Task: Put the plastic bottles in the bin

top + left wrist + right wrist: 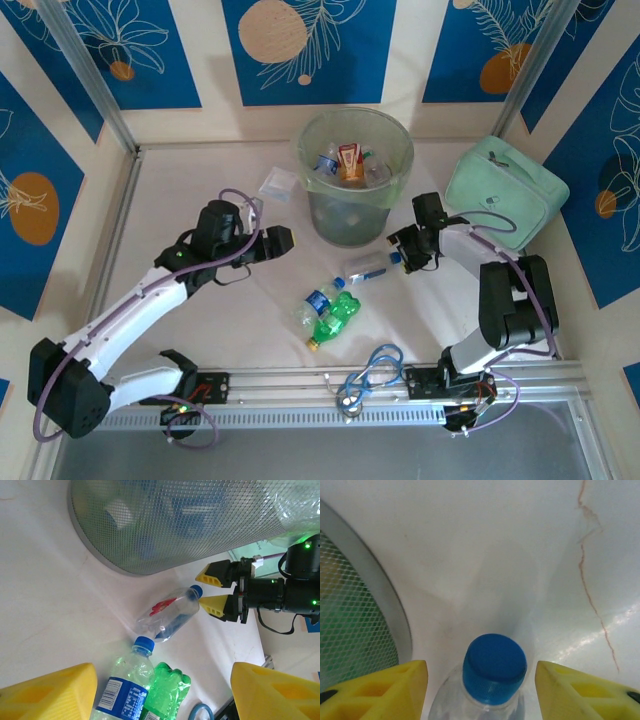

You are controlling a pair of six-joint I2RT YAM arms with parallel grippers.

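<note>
The bin [355,215], a tall pale green bucket, stands at the back middle with several plastic bottles [345,162] inside. On the table in front lie a clear bottle [368,266] with a blue cap [495,667], a blue-labelled clear bottle [318,300] and a green bottle [338,316]. My right gripper [402,258] is open, and in the right wrist view that blue cap sits between its yellow fingers [380,690] with a gap on each side. My left gripper [284,240] hovers open left of the bin. Its wrist view looks down on the blue-labelled bottle [122,690] and the green bottle [167,692].
A flat clear plastic bag [278,184] lies left of the bin. A mint-green soft case [505,190] sits at the back right. A coiled blue cable [370,372] lies by the near rail. The bin's wall [350,625] is close on my right gripper's left.
</note>
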